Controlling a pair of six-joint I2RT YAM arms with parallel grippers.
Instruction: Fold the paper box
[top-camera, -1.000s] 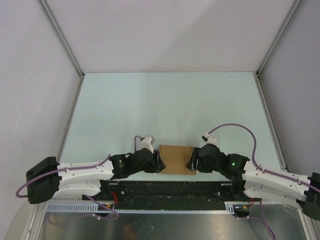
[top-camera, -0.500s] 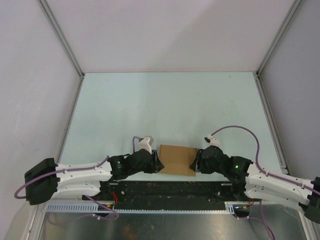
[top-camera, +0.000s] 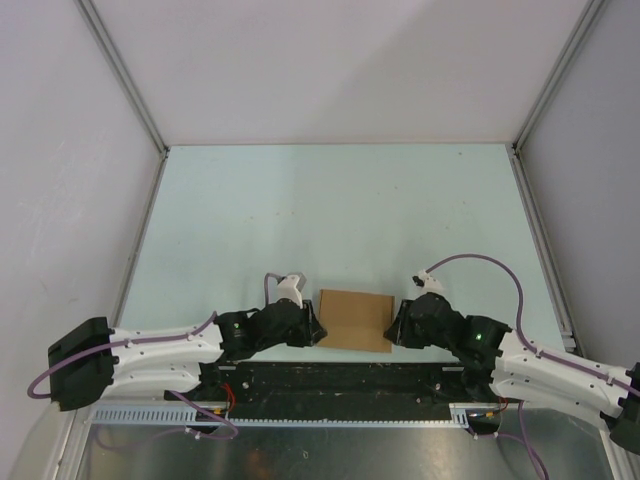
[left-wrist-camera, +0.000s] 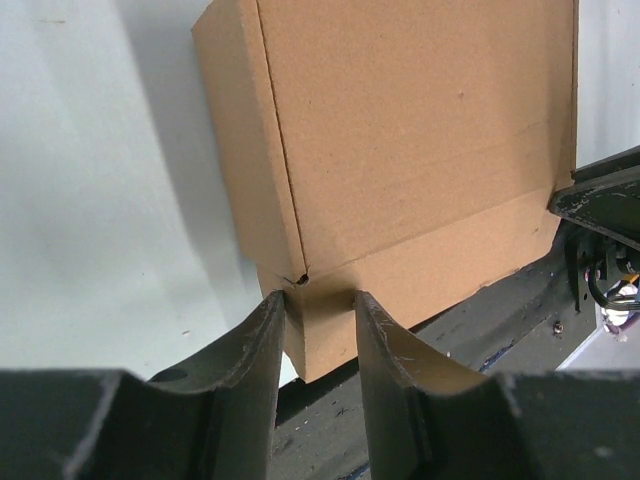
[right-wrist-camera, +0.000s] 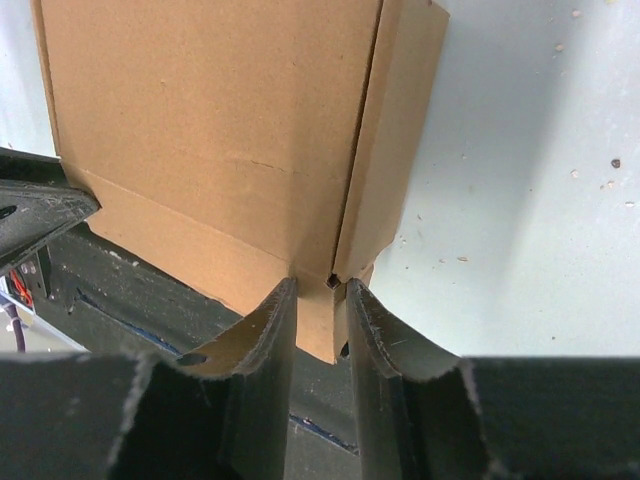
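Paper box (top-camera: 354, 319) sits on the table (top-camera: 330, 210) just beyond the black base rail (top-camera: 340, 378), centred on it, with its near edge stopping just short of the rail. My read is that it's partly folded: a narrow side panel is creased along each side edge and the near flap is bent down, and the main panel lies over the upright side walls as the lid of a formed box. My left gripper (left-wrist-camera: 318, 320) straddles the flap's left corner and my right gripper (right-wrist-camera: 320, 310) the right one. Jaws are narrow, with cardboard between the fingers, but I can't tell if the pads actually bite. Material is plain thin brown card, clean, with no tears.
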